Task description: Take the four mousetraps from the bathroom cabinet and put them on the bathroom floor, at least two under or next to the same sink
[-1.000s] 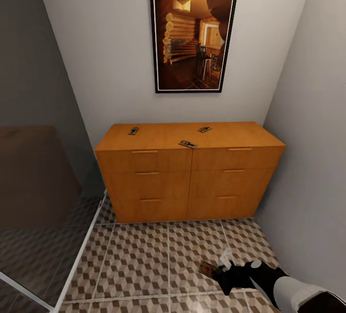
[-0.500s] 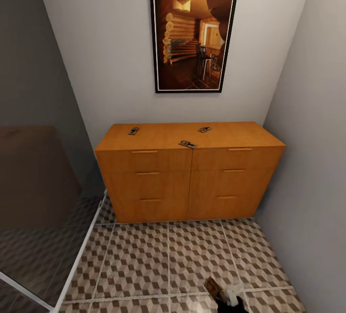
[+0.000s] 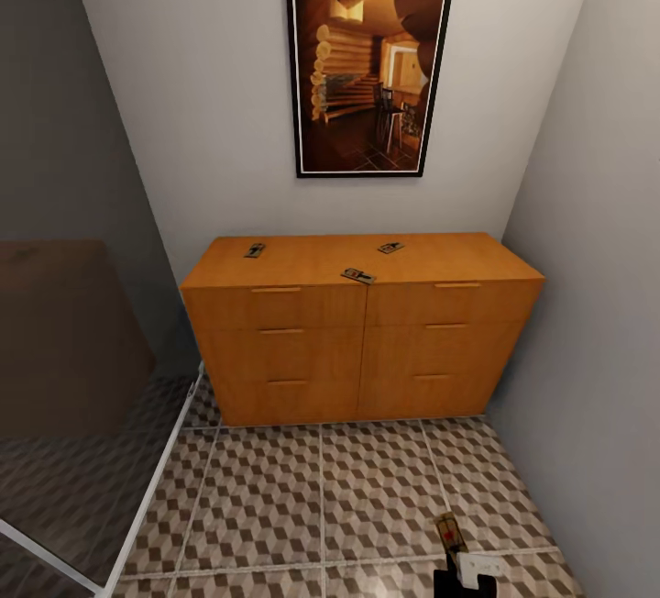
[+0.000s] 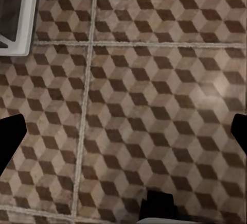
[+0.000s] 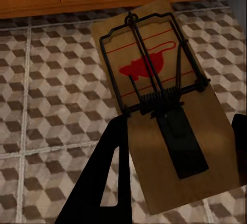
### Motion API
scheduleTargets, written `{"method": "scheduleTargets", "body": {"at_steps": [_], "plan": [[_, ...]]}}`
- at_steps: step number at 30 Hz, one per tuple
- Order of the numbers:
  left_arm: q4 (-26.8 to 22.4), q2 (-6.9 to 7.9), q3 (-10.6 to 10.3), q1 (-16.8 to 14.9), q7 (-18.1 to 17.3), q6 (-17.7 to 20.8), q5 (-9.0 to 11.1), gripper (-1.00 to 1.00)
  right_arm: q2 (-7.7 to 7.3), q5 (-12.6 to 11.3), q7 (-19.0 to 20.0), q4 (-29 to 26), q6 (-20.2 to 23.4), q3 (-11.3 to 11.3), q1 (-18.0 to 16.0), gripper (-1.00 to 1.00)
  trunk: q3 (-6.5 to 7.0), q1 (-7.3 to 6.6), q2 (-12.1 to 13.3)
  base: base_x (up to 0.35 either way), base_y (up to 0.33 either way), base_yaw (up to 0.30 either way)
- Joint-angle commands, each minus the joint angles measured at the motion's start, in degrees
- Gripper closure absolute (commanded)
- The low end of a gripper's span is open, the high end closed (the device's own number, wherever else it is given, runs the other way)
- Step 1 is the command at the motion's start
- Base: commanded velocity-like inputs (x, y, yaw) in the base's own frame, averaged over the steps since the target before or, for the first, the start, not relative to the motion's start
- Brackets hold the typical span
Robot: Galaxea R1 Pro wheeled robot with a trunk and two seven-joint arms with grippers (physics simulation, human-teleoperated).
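Observation:
The orange-brown cabinet (image 3: pixel 362 341) stands against the far wall with three mousetraps on its top: one at the left (image 3: pixel 254 250), one at the right (image 3: pixel 390 248), one near the front edge (image 3: pixel 357 276). A fourth mousetrap (image 3: pixel 447 532) (image 5: pixel 159 95) hangs just above the bathroom floor (image 3: pixel 302 497), and my right gripper (image 3: pixel 463 572) (image 5: pixel 175 147) is shut on its near end. In the left wrist view my left gripper (image 4: pixel 123 131) is open over bare tiles, its black fingertips (image 4: pixel 10 136) far apart. The bathroom sink is out of view.
A glass partition with a white frame (image 3: pixel 151 492) (image 4: pixel 20 23) closes off the left side. The grey right wall (image 3: pixel 596 350) runs close beside the cabinet and my right arm. A tall framed picture (image 3: pixel 371 57) hangs above the cabinet.
My right arm has drawn back toward the bottom edge of the head view with the mousetrap in it. The trap has turned to point lengthways at the cabinet. The camera has not moved.

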Motion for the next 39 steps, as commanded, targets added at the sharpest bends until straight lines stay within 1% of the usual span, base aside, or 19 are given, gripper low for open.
{"method": "scheduleTargets", "body": {"at_steps": [1,3,6,10,11,12,14,15,18,19,20,22,25,27,31,32,34,36,39], "plan": [[-2.8,-0.27,0.4,0.0,0.2,2.8,0.0,-1.00,0.18,-0.2,-1.0,0.0,-0.4,0.5,0.0,1.00,-0.06,0.00,0.0,0.000,0.000,0.000],[-8.2,-0.88,0.4,0.0,0.5,7.4,0.1,-1.00,0.46,-0.2,-1.9,0.0,-0.6,0.5,0.0,1.00,-0.06,0.00,0.0,0.000,0.000,0.000],[-15.1,-2.65,0.4,0.0,0.6,11.6,0.0,-1.00,0.61,-0.2,-2.2,0.0,-0.7,0.5,0.0,1.00,-0.06,0.00,0.0,0.000,0.000,0.000],[-21.3,-4.62,0.3,0.0,0.7,17.0,-0.2,-1.00,0.73,-0.1,-2.1,-0.1,-0.7,0.5,0.0,1.00,-0.06,0.00,0.0,0.000,0.000,0.000],[-22.1,-4.83,0.3,0.0,0.7,17.8,-0.2,-1.00,0.73,-0.1,-2.1,-0.1,-0.7,0.5,0.0,1.00,-0.06,0.00,0.0,0.000,0.000,0.000],[-25.5,-5.48,0.3,0.0,0.6,21.2,-0.2,-1.00,0.75,-0.1,-2.1,-0.2,-0.7,0.5,0.0,1.00,-0.06,0.00,0.0,0.000,0.000,0.000],[-29.1,-5.89,0.3,-0.1,0.6,24.8,-0.1,-1.00,0.75,-0.1,-2.1,-0.2,-0.7,0.5,0.0,1.00,-0.06,0.00,0.0,0.000,0.000,0.000],[-30.0,-6.00,0.2,0.0,0.6,25.7,-0.1,-1.00,0.75,-0.1,-2.1,-0.2,-0.7,0.5,0.0,1.00,-0.06,0.00,0.0,0.000,0.000,0.000],[-36.1,-6.74,0.0,0.0,0.6,31.6,-0.1,-1.00,0.76,-0.1,-2.1,-0.2,-0.6,0.5,0.0,1.00,-0.06,0.00,0.0,0.000,0.000,0.000],[-37.2,-6.81,0.0,0.0,0.6,32.8,-0.1,-1.00,0.76,-0.1,-2.1,-0.2,-0.6,0.5,0.0,1.00,-0.06,0.00,0.0,0.000,0.000,0.000],[-39.5,-6.92,-0.1,-0.1,0.6,35.2,-0.1,-1.00,0.76,-0.1,-2.1,-0.2,-0.6,0.5,0.0,1.00,-0.06,0.00,0.0,0.000,0.000,0.000],[-44.2,-7.04,-0.9,0.0,0.6,40.2,-0.1,-1.00,0.76,-0.1,-2.1,-0.2,-0.6,0.6,0.0,1.00,-0.06,0.00,0.0,0.000,0.000,0.000],[-51.6,-7.21,-3.0,-0.1,0.7,47.6,-0.1,-1.00,0.86,-0.1,-2.2,-0.2,-0.6,0.6,0.0,1.00,-0.06,0.00,0.0,0.000,0.000,0.000],[-56.3,-7.80,-4.3,-0.1,0.7,52.0,-0.1,-1.00,0.90,-0.1,-2.2,-0.2,-0.6,0.6,0.0,1.00,-0.06,0.00,0.0,0.000,0.000,0.000],[-63.3,-8.97,-5.4,-0.1,0.7,58.8,-0.1,-1.00,0.93,-0.1,-2.2,-0.2,-0.6,0.6,0.0,1.00,-0.06,0.00,0.0,0.000,0.000,0.000],[-65.9,-9.44,-5.5,-0.2,0.7,61.8,-0.1,-1.00,0.93,-0.1,-2.3,-0.2,-0.6,0.6,0.0,1.00,-0.06,0.00,0.0,0.000,0.000,0.000],[-69.1,-9.88,-5.7,-0.3,0.7,66.0,-0.1,-1.00,0.93,-0.1,-2.3,-0.2,-0.6,0.6,0.0,1.00,-0.06,0.00,0.0,0.000,0.000,0.000],[-71.3,-10.03,-5.8,-0.6,0.7,69.0,-0.1,-1.00,0.93,-0.1,-2.3,-0.2,-0.6,0.6,0.0,1.00,-0.06,0.00,0.0,0.000,0.000,0.000],[-73.7,-10.14,-5.8,-2.6,0.7,73.0,-0.1,-1.00,0.93,-0.1,-2.3,-0.2,-0.6,0.6,0.0,1.00,-0.06,0.00,0.0,0.000,0.000,0.000]]}}
